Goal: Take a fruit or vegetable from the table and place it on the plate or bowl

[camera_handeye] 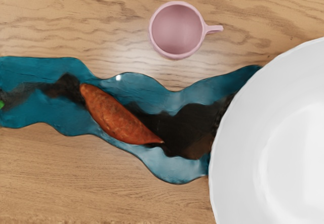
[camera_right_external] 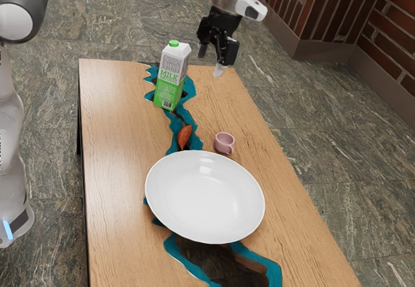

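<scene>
Nothing of the task is done yet. Starting at the exterior view's left, the milk carton [camera_right_external: 174, 73] stands upright on the table [camera_right_external: 110, 170]. The sweet potato [camera_right_external: 185, 135] lies untouched on the teal strip [camera_handeye: 35, 115], just off the rim of the white plate [camera_right_external: 204, 196] at about eleven o'clock. The plate is bare. The gripper [camera_right_external: 214, 60] hangs high over the table's far end, released and empty. The pink cup [camera_right_external: 224, 143] sits at the plate's one o'clock. Descent, grasp, lift and placing all remain.
</scene>
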